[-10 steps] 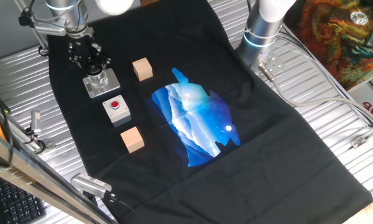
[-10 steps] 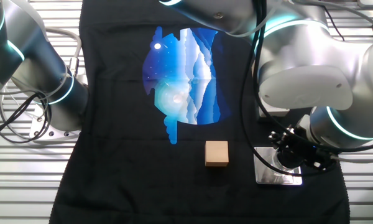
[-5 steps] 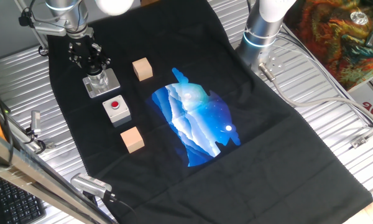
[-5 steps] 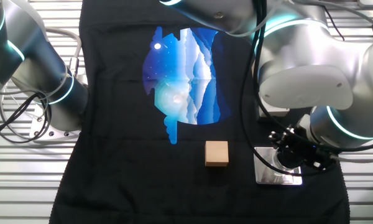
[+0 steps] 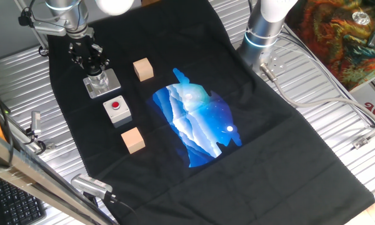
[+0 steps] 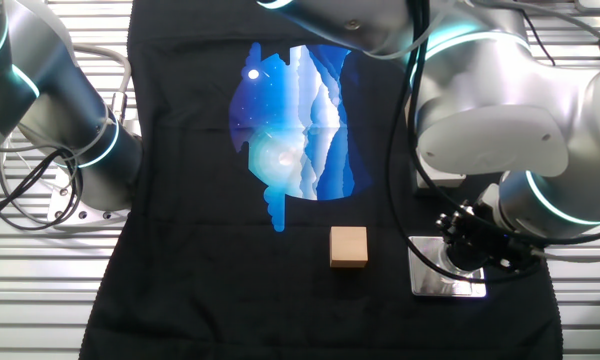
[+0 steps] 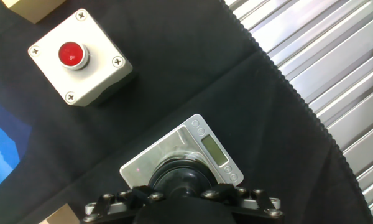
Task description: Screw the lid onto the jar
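Sitting directly above the jar (image 5: pixel 99 80), the tool (image 5: pixel 89 60) grips the lid (image 7: pixel 185 179).

I'm working in a robotics lab: the ribbed aluminium table (image 5: pixel 337 125) carries a black printed cloth (image 5: pixel 194 112) as a test surface, with two arm bases (image 5: pixel 262 28) bolted beside it and loose cables (image 5: pixel 312 81). A keyboard (image 5: pixel 12 203) sits at the table's edge. A grey button box (image 7: pixel 81 59) and wooden cubes (image 5: pixel 142 69) look like test props.

No legible text on anything here.
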Robot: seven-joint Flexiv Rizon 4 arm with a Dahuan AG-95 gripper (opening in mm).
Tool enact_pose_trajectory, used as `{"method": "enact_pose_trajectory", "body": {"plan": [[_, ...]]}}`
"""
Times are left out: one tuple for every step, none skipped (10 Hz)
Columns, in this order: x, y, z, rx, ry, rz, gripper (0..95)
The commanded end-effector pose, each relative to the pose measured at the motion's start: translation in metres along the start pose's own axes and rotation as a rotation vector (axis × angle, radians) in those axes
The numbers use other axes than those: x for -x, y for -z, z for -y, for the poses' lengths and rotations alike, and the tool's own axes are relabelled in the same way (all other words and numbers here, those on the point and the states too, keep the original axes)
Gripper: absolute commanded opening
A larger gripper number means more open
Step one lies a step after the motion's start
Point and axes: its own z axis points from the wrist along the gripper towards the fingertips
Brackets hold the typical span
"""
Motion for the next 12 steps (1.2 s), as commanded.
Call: {"method": "enact_pose_trajectory", "body": {"plan": [[0.0007,-0.0001,0.0004,-0.010,-0.005,-0.007,38.0],[0.0006,-0.0001,0.0003,-0.013,-0.009,-0.011,19.0],[0.0006,-0.0001,0.0003,-0.010,-0.015,-0.010,0.0],[0.0007,-0.0001,0.0004,-0.004,-0.022,-0.006,0.0],[0.0007,-0.0001,0.0003,-0.007,-0.025,0.001,0.0],[0.0006,-0.0001,0.0004,-0.005,-0.025,0.001,0.0],[0.0006,-0.0001,0.0004,-0.007,-0.024,-0.002,0.0],[0.0006,-0.0001,0.0003,-0.004,-0.027,-0.001,0.0],[0.0006,-0.0001,0.0003,-0.003,-0.034,-0.001,0.0],[0.0006,0.0000,0.0004,-0.004,-0.044,0.001,0.0],[0.0007,0.0000,0.0004,-0.006,-0.054,-0.002,0.0],[0.0007,0.0000,0.0004,-0.005,-0.057,-0.001,0.0]]}}
